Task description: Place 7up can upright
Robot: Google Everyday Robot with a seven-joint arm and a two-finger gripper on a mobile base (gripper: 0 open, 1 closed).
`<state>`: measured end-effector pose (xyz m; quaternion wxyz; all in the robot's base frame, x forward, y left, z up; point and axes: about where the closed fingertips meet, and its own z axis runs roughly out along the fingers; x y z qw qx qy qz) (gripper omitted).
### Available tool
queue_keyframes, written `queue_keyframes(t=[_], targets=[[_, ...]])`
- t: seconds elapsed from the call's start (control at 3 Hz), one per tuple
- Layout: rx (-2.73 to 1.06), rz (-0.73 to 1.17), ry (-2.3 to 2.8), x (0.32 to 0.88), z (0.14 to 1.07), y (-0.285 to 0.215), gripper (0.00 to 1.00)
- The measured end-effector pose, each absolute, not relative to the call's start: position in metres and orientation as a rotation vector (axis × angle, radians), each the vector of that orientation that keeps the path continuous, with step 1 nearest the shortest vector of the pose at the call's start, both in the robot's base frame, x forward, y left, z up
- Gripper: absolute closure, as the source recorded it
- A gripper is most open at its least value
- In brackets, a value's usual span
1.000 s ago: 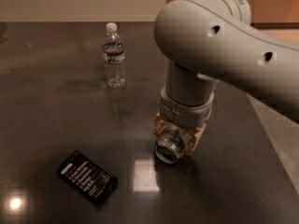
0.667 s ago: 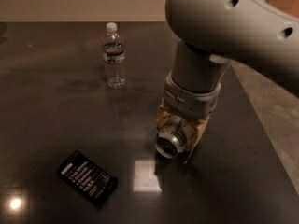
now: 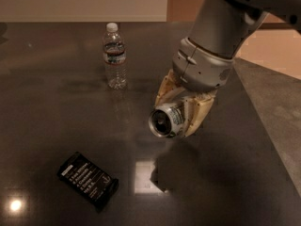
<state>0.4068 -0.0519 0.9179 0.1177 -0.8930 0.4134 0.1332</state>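
Silver 7up can [image 3: 165,120] is pinched in your tool [image 3: 180,113] at frame centre, above the table [image 3: 56,126], lying sideways; grasp done, uprighting and set-down not yet done

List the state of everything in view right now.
Silver-white 7up can with green markings: held sideways in the tool, shiny top toward camera, not upright.
Two-finger tool: shut on the can, over the dark table.
Clear plastic water bottle: upright, white cap on.
Flat black packet with white text: lying flat on the table.
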Motion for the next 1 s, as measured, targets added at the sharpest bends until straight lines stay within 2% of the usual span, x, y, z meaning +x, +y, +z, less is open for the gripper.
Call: queue_keyframes(t=[1.0], targets=[[-2.195,0.917,1.320,0.409,0.906,-0.047,1.00]])
